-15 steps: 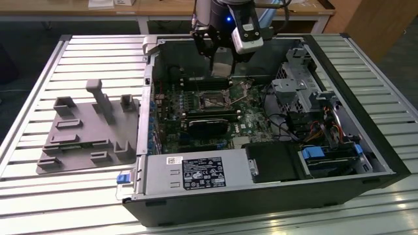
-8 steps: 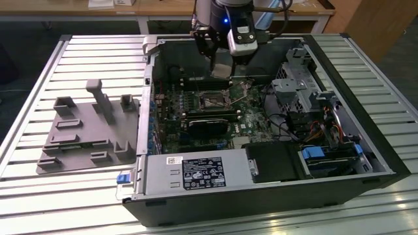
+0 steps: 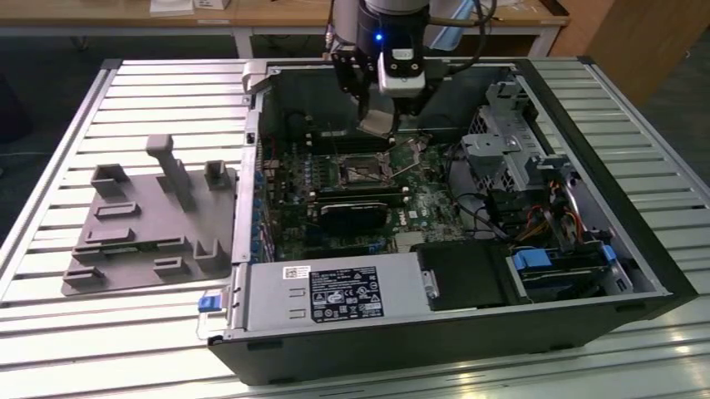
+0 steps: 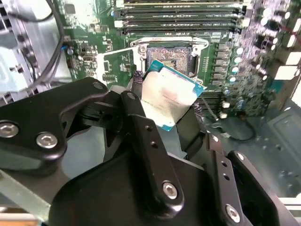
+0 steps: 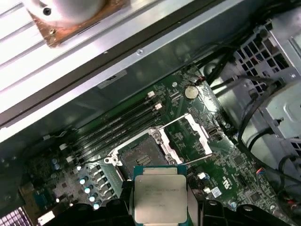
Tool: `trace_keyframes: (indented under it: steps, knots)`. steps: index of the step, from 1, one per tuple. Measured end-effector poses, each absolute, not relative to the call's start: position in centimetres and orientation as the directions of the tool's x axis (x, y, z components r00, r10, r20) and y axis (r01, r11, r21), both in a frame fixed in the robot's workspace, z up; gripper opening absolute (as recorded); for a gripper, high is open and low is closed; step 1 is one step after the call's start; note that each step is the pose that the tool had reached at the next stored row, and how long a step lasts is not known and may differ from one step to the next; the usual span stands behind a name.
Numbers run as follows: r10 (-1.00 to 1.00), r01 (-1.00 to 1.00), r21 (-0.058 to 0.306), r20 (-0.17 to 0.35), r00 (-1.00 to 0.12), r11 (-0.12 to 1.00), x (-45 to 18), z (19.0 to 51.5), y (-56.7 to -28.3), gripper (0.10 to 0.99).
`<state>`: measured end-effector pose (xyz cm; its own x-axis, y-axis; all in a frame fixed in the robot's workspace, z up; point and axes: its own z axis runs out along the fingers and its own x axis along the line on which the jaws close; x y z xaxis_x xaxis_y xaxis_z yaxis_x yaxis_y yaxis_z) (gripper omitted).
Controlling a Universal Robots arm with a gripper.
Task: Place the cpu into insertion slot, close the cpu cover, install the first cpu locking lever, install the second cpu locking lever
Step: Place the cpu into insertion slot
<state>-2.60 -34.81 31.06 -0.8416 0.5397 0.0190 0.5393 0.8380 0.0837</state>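
The gripper [image 4: 165,113] is clamped on the chip [image 4: 169,96]: its 2 black fingers [image 4: 141,134] press on opposite edges, and the silver-grey top faces both wrist cameras. The chip hangs near the socket [image 4: 170,59] and clear of it, not seated. In the second wrist view its edges sit turned at an angle to the socket's edges.

The socket [image 5: 141,153] lies bare, with its dark centre exposed. The cover [image 5: 201,135], a thin silvery frame, is swung up off the socket and stands open just beside it, hinged at 1 edge. On a side of the socket next to the cover's side run the long black memory slots [image 5: 117,126], parallel to that edge of the socket.

In the exterior view the socket [image 3: 361,171] sits in the green board inside the open computer case [image 3: 654,274], with the gripper [image 3: 377,126] and chip [image 3: 377,125] held above the board, just beyond the socket toward the case's far wall. Well apart from the socket, outside the case toward the exterior view's left, a grey moulded tray [image 3: 122,249] lies on the slatted table [image 3: 166,83].
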Motion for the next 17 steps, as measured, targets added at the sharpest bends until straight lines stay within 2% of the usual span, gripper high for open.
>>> trace_keyframes:
  steps: [17]
  knots:
    - [0.768, 0.767, 0.084, 0.019, -0.640, 0.636, -2.60, 30.62, -34.81, 0.537]
